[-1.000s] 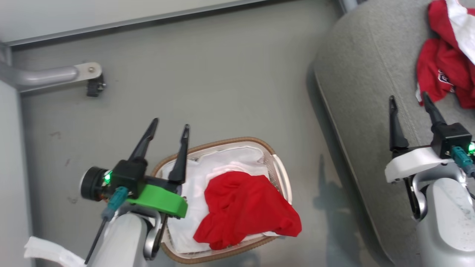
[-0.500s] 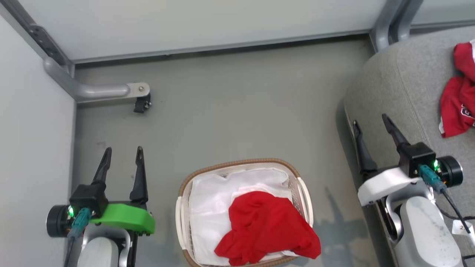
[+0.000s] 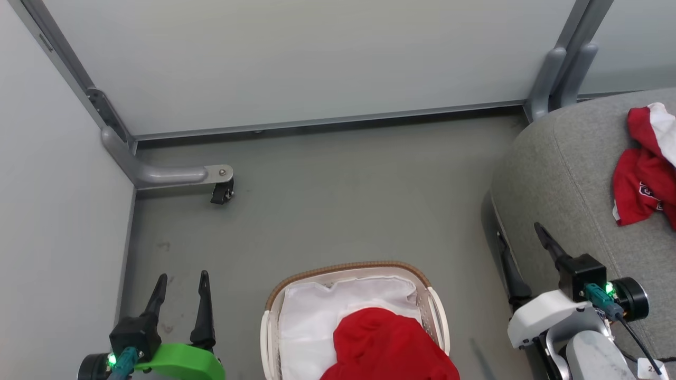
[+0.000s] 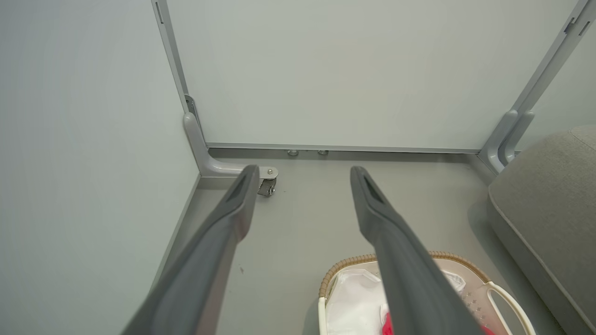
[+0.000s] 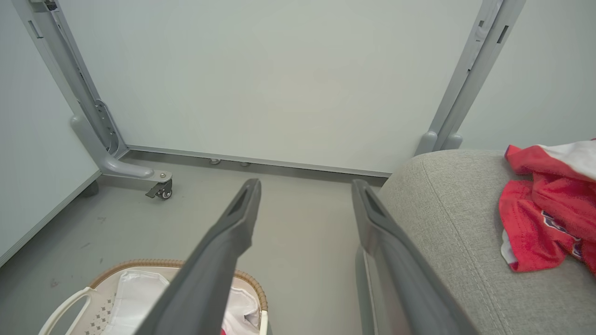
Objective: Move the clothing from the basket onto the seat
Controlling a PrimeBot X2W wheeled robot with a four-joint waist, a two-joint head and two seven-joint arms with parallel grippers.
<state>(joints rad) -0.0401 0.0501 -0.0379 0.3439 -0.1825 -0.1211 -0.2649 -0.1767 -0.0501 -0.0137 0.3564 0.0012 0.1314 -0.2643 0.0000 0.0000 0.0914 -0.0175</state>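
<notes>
The cream basket with its brown woven rim stands on the floor at the bottom middle of the head view, a red garment lying on its white liner. Another piece of red clothing with white parts lies on the grey seat at the right. My left gripper hovers open and empty over the floor left of the basket. My right gripper is open and empty at the seat's front edge. The wrist views show the basket, the seat and the clothing.
Pale partition panels close off the back and left. A grey panel foot with a caster juts onto the floor at the left, and two grey posts stand by the seat's back corner. Bare grey floor lies between basket and panels.
The head camera has swung left and tilted up, so the basket and seat sit lower in the picture. Both grippers have drawn back toward the bottom corners, still open and empty.
</notes>
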